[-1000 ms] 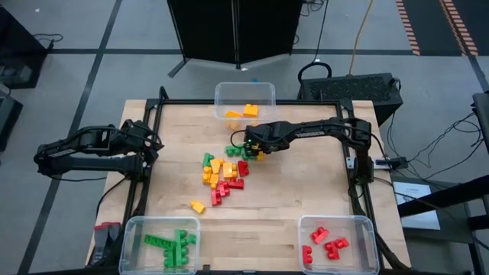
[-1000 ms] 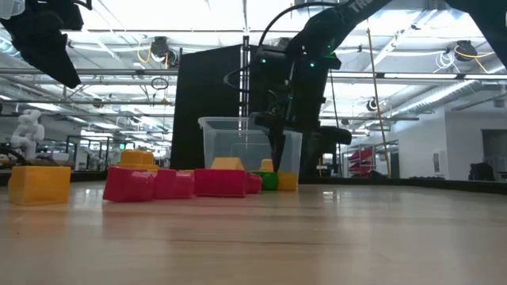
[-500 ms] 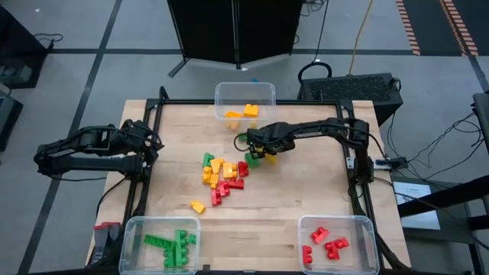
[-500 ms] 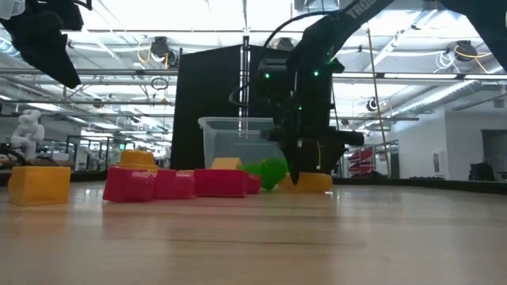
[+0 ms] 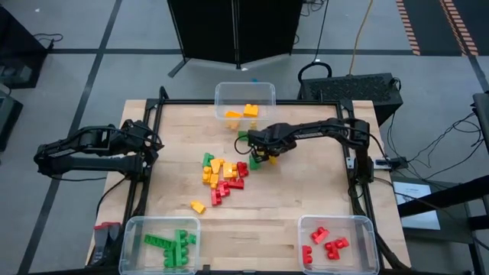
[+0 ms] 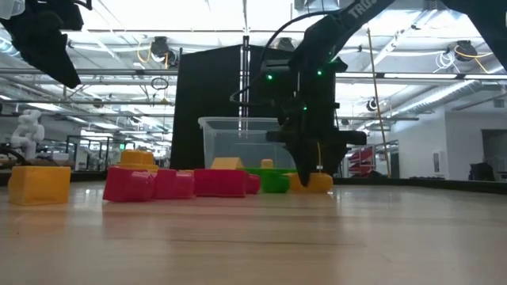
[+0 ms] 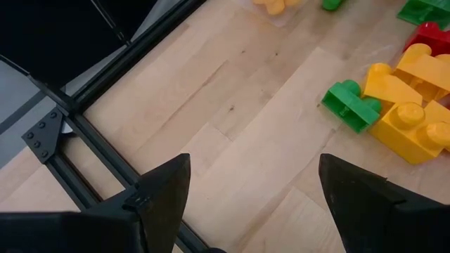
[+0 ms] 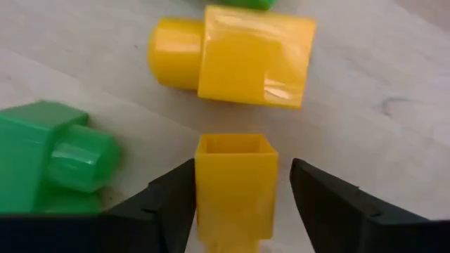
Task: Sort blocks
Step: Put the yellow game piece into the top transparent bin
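Loose green, red and yellow blocks [image 5: 221, 174] lie in a pile at mid-table. My right gripper [image 5: 264, 153] points straight down at the pile's far right end. It stands open around a small yellow block [image 8: 235, 184] that rests on the wood. A second yellow block [image 8: 235, 56] and a green block [image 8: 56, 161] lie close by. My left gripper [image 5: 150, 140] waits open over the table's left edge, with nothing between its fingers [image 7: 162, 197]. My right gripper comes from above, pointing down, a finger on either side of the small yellow block. One finger [image 8: 172, 200] stands right against the block's side [image 8: 201, 184]; whether it touches, I cannot tell. A narrow gap separates the other finger [image 8: 323, 200] from the block.
A clear bin [image 5: 244, 90] with yellow blocks stands at the far edge. One bin [image 5: 131, 229] with green blocks is at the near left, and one bin [image 5: 365, 228] with red blocks is at the near right. A lone yellow block [image 5: 198, 206] lies nearer the front.
My right gripper has rolled about its pointing line and edged toward the table's right, settling over the small yellow block. A green block beside it has slid a little toward the near right.
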